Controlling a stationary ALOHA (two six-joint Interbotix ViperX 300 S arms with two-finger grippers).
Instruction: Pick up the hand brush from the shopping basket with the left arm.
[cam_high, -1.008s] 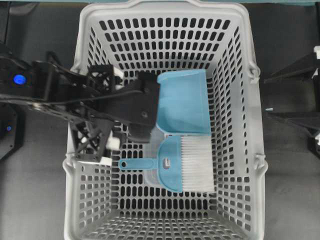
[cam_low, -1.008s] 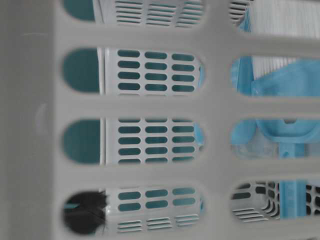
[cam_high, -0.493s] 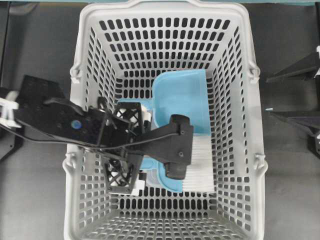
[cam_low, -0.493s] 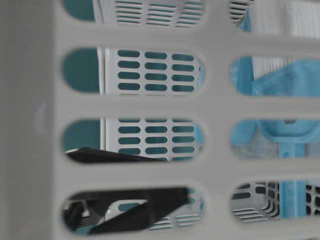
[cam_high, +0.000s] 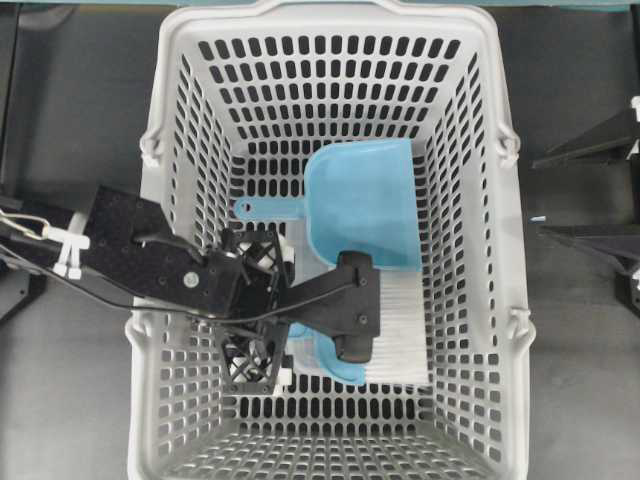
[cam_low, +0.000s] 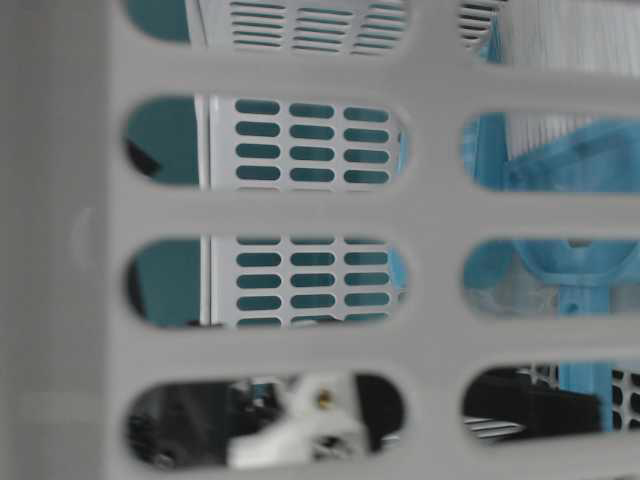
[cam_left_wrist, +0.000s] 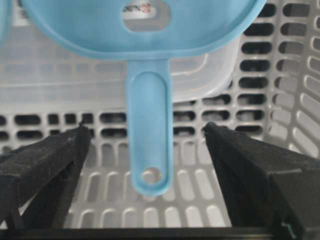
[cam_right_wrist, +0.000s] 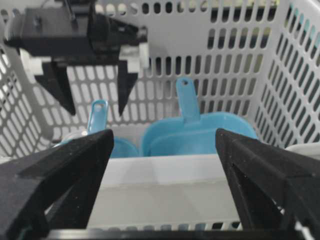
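Approach step in hand. The brush (cam_left_wrist: 148, 95) lies on a clear plastic container in the basket (cam_high: 180, 420), just beside the dustpan (cam_high: 365, 205). Left gripper (cam_left_wrist: 145, 150) is inside the basket, jaws wide apart and flanking the brush handle — nothing held. Right gripper (cam_right_wrist: 162, 175) also stands open (idle, outside). Next, in my judgement: lower, then close squarely on the handle.

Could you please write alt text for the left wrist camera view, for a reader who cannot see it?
The left gripper is open, its two black fingers on either side of the hand brush handle without touching it. The blue handle points toward the camera, above the slotted floor of the grey shopping basket.
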